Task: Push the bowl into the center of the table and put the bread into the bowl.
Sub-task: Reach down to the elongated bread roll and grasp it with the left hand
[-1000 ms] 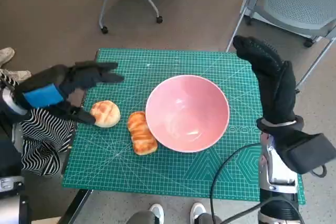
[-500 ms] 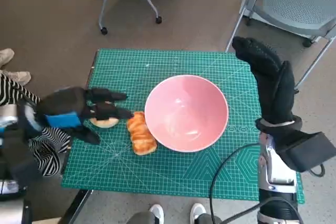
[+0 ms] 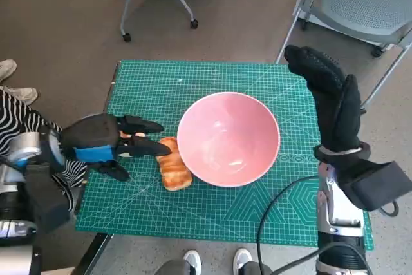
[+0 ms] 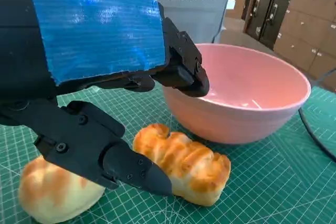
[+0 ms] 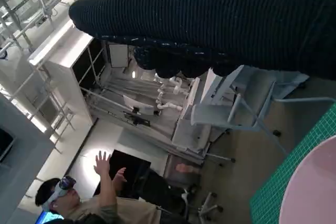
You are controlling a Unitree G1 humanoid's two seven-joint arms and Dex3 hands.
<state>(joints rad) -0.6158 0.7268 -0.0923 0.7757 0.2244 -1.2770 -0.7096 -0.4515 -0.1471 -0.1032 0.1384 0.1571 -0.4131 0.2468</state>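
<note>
Bowl (image 3: 228,138) sits near table centre; 2 breads lie beside it. Left hand (image 3: 106,143) hovers over the round bun (image 4: 55,190), fingers apart, gripping nothing. Right hand (image 3: 329,98) is raised, fingers extended, empty.

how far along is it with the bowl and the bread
The pink bowl already sits near the middle of the green mat. The left hand hovers over the round bun, gripping nothing yet. Both the bun and the long bread lie outside the bowl.
</note>
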